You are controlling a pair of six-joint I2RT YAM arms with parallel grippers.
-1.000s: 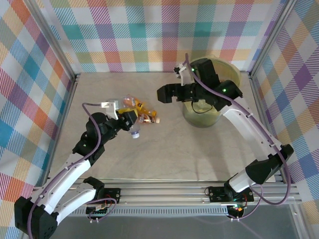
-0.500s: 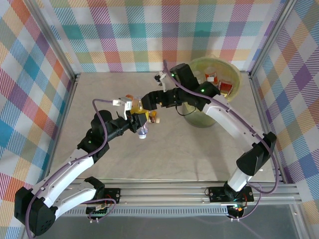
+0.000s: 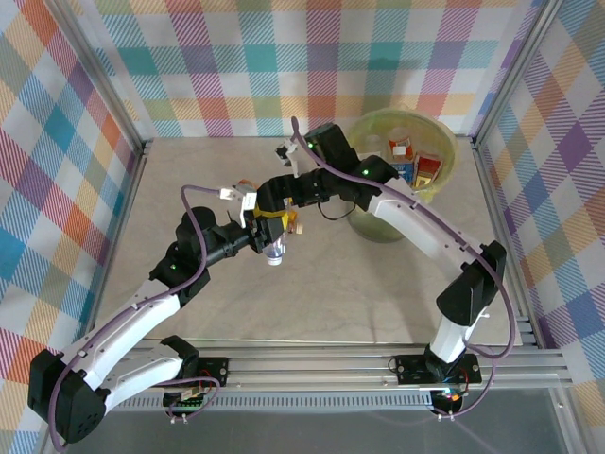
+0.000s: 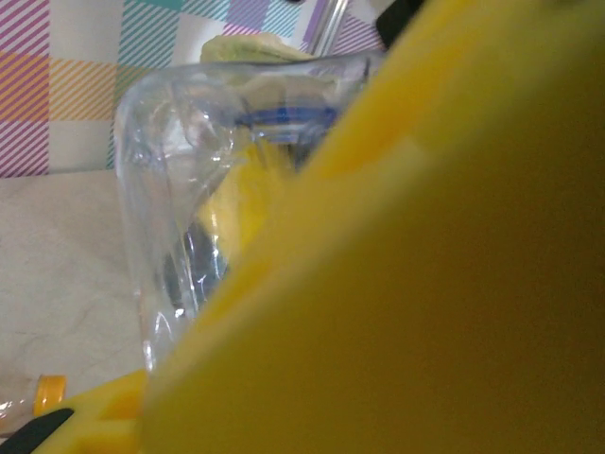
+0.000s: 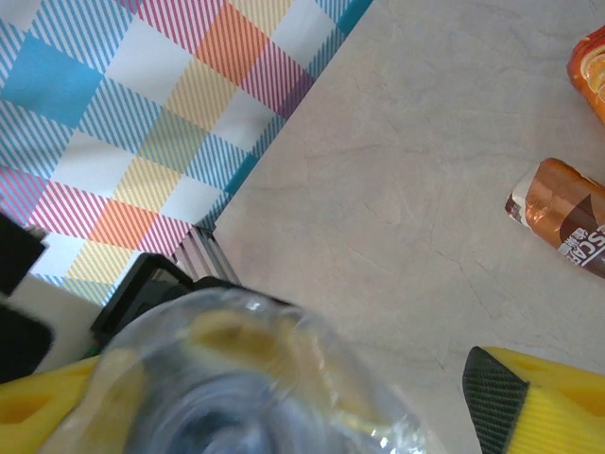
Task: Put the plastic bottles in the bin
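The left pincer (image 3: 257,230) gripped the clear bottle (image 3: 274,250). The right pincer (image 3: 272,210), wide, straddled it; I reckoned it should clamp squarely before the left released.

The bottle (image 4: 170,189) is clear, the bin (image 3: 383,225) yellow-green, the walls (image 3: 189,57) pastel rainbow checks, the table (image 3: 331,293) beige with faint veins.

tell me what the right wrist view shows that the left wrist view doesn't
Right wrist, not left wrist: a brown-labelled container lying on the table, and the right fingers standing apart on either side of the clear bottle. Left wrist, not right wrist: a blue ring on that bottle, an orange cap low at the left, and a pale green rim behind, likely the bin. Both: the bottle up close, the table and the plaid wall.
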